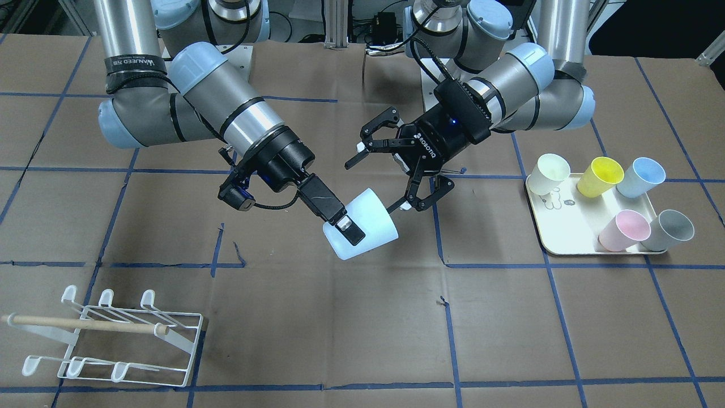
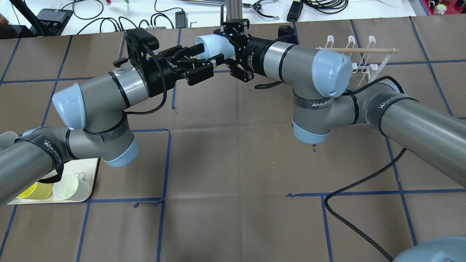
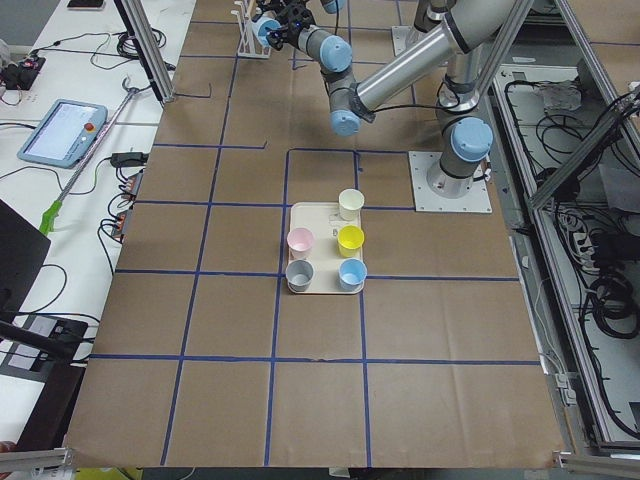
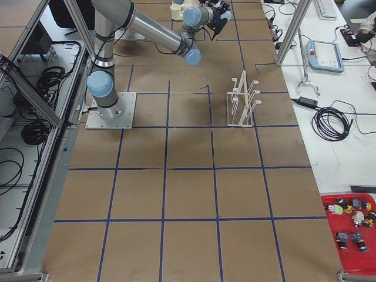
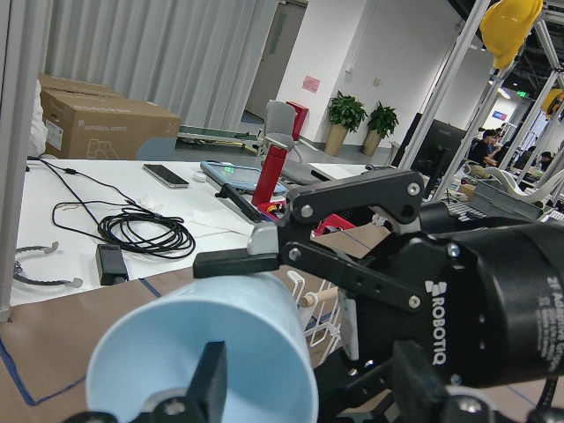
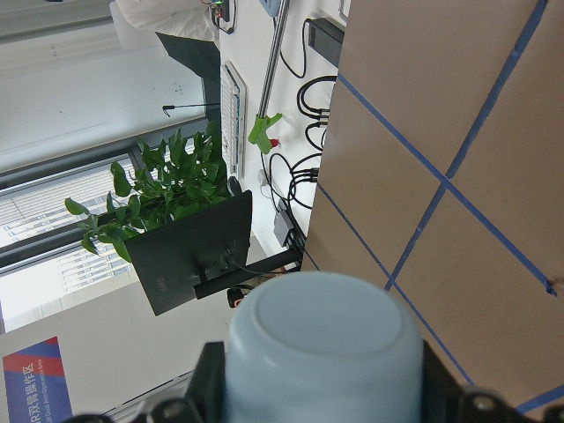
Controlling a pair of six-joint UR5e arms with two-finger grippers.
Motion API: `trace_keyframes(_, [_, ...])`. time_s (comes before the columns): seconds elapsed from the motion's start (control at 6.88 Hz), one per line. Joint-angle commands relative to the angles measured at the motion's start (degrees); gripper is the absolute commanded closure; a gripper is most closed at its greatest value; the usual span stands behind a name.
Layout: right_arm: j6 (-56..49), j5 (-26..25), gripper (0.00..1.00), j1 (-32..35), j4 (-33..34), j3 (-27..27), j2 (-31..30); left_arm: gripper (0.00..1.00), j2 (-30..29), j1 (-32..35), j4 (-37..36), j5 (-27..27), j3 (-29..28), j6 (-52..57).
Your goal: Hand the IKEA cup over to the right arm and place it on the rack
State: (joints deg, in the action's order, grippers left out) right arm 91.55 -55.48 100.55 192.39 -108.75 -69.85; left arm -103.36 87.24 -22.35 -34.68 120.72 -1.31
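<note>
The IKEA cup [image 1: 365,226] is pale blue and hangs tilted above the table's middle. My right gripper [image 1: 357,226] is shut on its sides, one black finger lying across its wall. The right wrist view shows the cup's base [image 6: 322,339] between both fingers. My left gripper [image 1: 374,186] is open, one finger at the cup's mouth and the other outside the cup, without touching it. From overhead the cup [image 2: 213,45] sits between the left gripper [image 2: 207,54] and the right gripper [image 2: 220,45]. The white wire rack [image 1: 85,324] with its wooden dowel stands far off on the right arm's side.
A cream tray [image 1: 558,218] holding several coloured cups lies on the left arm's side. The rack [image 2: 364,50] is partly hidden behind the right arm's elbow. A black cable [image 2: 364,182] trails across the brown table paper.
</note>
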Motion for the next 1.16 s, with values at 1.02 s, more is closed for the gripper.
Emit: trace_keyframes(1.02, [-52.78,-5.99,0.56,-13.0,1.31,3.54,1.91,0.01,9.41,-9.29,30.53,-17.27,-4.24,-0.62])
